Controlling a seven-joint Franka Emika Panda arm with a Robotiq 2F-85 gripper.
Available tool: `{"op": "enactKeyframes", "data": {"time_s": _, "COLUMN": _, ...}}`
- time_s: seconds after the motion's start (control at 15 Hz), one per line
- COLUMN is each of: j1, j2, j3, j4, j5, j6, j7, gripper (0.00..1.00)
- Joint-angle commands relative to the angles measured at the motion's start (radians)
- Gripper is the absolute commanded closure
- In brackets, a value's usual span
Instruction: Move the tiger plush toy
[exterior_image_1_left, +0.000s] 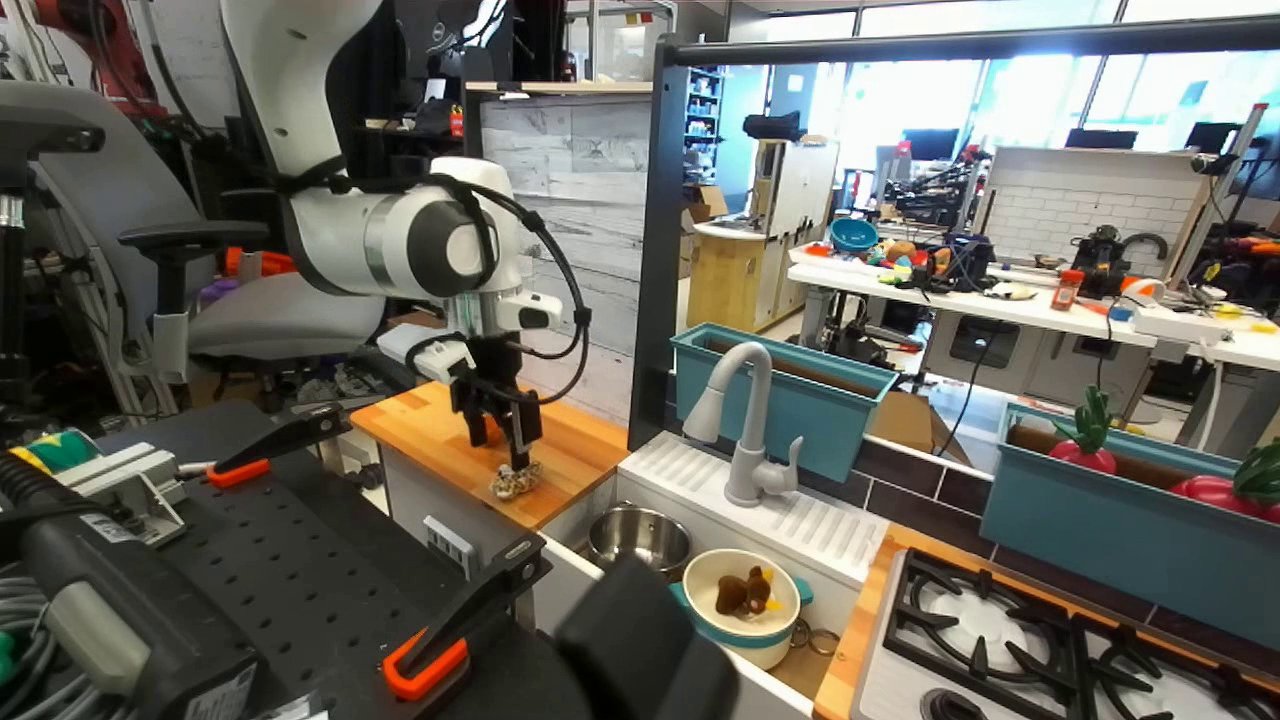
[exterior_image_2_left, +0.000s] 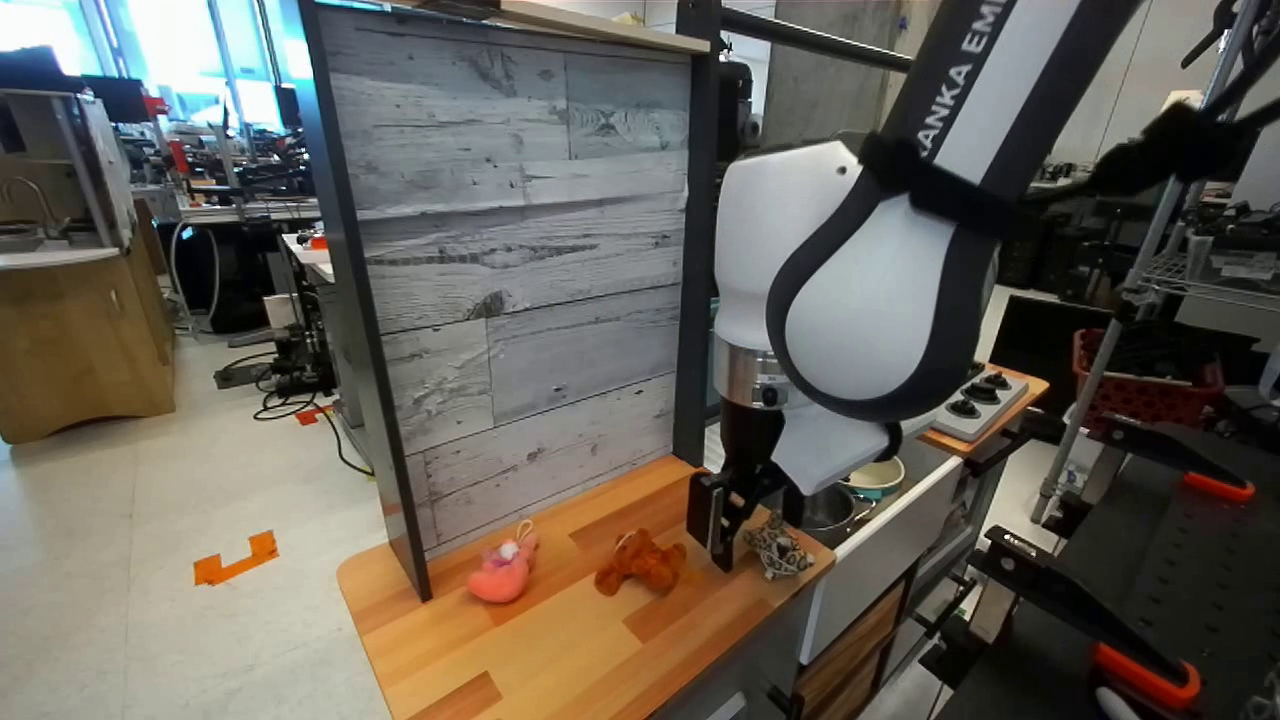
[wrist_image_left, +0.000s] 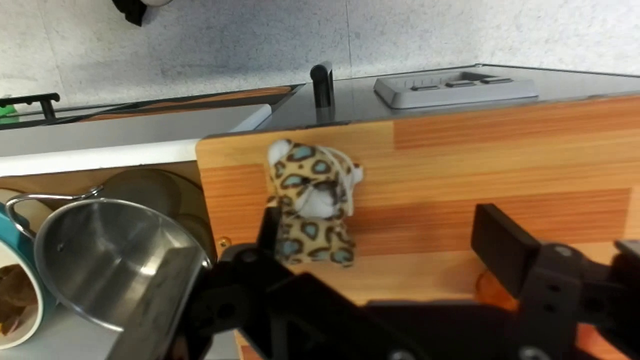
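Observation:
The tiger plush toy (wrist_image_left: 315, 237) appears to be the small tan plush with dark-ringed, blue-grey spots and a white muzzle. It lies on the wooden counter near its corner, and also shows in both exterior views (exterior_image_1_left: 515, 482) (exterior_image_2_left: 778, 550). My gripper (wrist_image_left: 382, 225) is open over the counter, fingers pointing down; it also shows in both exterior views (exterior_image_1_left: 497, 445) (exterior_image_2_left: 757, 540). In the wrist view the toy's body lies between the fingers, close against the left finger and well apart from the right one. I cannot tell whether the left finger touches it.
On the counter (exterior_image_2_left: 560, 650) lie an orange-brown plush (exterior_image_2_left: 640, 562) and a pink plush (exterior_image_2_left: 503, 573). A metal pot (wrist_image_left: 115, 260) and a white-and-teal pot (exterior_image_1_left: 742, 640) holding brown things stand in the sink beside the counter. A wood-grain panel (exterior_image_2_left: 540, 260) rises behind.

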Motion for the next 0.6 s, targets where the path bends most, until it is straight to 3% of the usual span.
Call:
{"op": "enactKeyframes", "data": {"time_s": 0.0, "j1": -0.022, "j2": -0.15, "j3": 0.052, "j4": -0.119, "j5": 0.008, "j6": -0.066, "j7": -0.032, "gripper": 0.0}}
{"op": "enactKeyframes", "data": {"time_s": 0.33, "j1": -0.065, "j2": -0.316, "j3": 0.119, "j4": -0.232, "j5": 0.025, "j6": -0.209, "j7": -0.027, "gripper": 0.0}}
{"op": "enactKeyframes", "data": {"time_s": 0.4, "j1": -0.042, "j2": -0.223, "j3": 0.096, "j4": -0.166, "j5": -0.006, "j6": -0.14, "j7": 0.001, "gripper": 0.0}}
{"op": "enactKeyframes", "data": {"time_s": 0.53, "j1": -0.053, "j2": -0.277, "j3": 0.108, "j4": -0.2, "j5": -0.009, "j6": -0.186, "j7": 0.003, "gripper": 0.0}}
